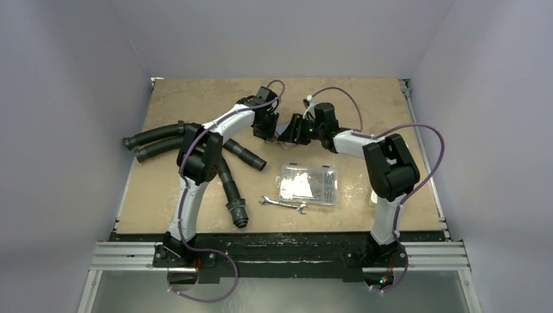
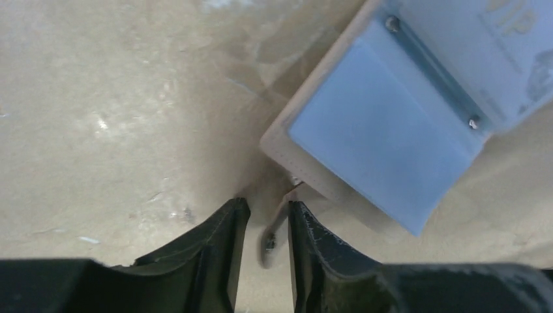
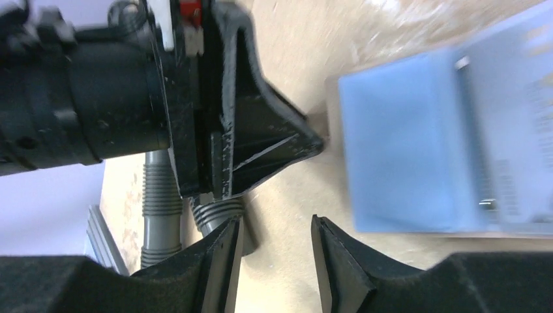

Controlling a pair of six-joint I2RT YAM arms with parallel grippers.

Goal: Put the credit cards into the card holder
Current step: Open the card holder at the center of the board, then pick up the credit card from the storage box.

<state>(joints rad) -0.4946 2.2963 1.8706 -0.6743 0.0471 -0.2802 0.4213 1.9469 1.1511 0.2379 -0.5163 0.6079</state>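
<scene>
The card holder lies open on the table at the far middle, tan-edged with light-blue leaves. It shows blurred in the right wrist view and is mostly hidden between the grippers in the top view. A pale card with lettering sits in its clear sleeve. I cannot tell whether the big light-blue rectangle is a credit card or a leaf. My left gripper stands at the holder's corner, jaws narrowly apart, with the snap strap between them. My right gripper is open and empty beside the holder.
A clear plastic compartment box and a wrench lie near the middle front. Black corrugated hoses spread across the left side, one toward the front. The two grippers are very close together.
</scene>
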